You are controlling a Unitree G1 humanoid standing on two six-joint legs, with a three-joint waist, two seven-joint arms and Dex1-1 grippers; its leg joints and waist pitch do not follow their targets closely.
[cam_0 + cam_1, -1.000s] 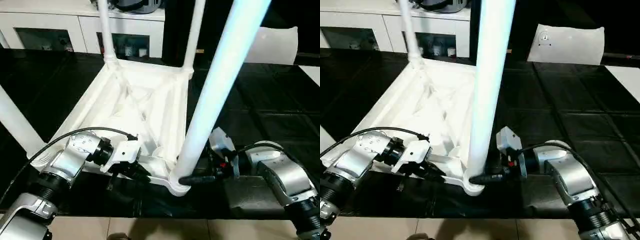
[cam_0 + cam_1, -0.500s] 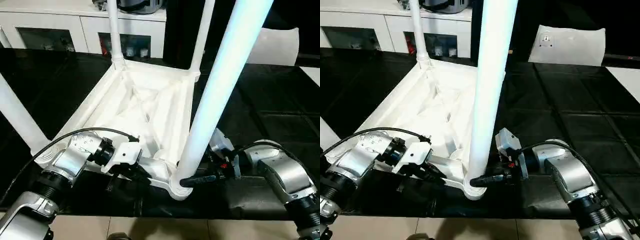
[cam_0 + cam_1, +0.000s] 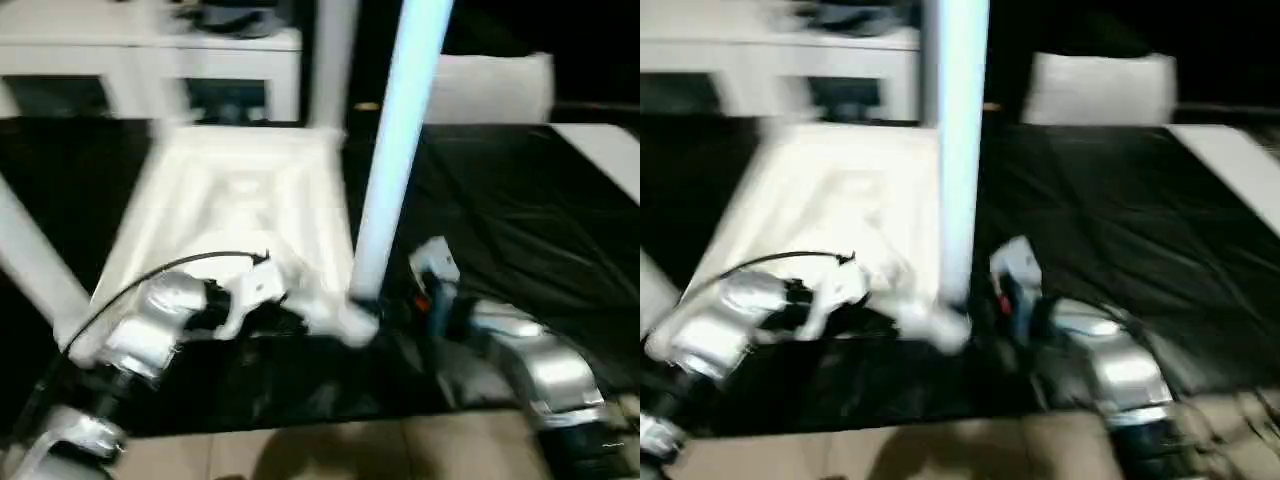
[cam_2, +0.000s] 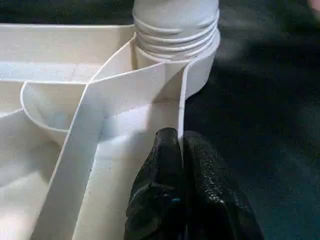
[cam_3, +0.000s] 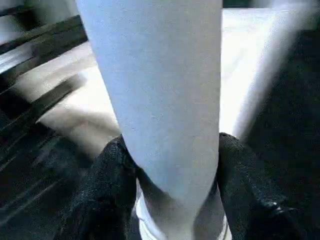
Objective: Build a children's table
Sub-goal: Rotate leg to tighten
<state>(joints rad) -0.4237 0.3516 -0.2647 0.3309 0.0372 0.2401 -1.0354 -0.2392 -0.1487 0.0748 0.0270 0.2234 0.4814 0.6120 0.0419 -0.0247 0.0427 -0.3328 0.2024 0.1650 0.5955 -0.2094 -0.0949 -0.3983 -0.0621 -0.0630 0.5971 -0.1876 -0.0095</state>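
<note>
On the dark work table the children's table [image 3: 240, 215] is lying upside down, looking light, stiff and slippery. The right gripper [image 5: 170, 190] is clamping the near leg [image 3: 395, 160] low down; the left gripper [image 4: 181, 150] is pinching a thin rim rib [image 4: 182, 107].

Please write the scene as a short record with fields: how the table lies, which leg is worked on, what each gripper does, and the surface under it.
table: children's table lies upside down, ribbed underside up
near leg: leg stands upright in the near corner socket
left gripper: left gripper shut on the thin edge wall of the table top beside that socket
right gripper: right gripper closed around the leg just above the socket
surface: black mat
</note>
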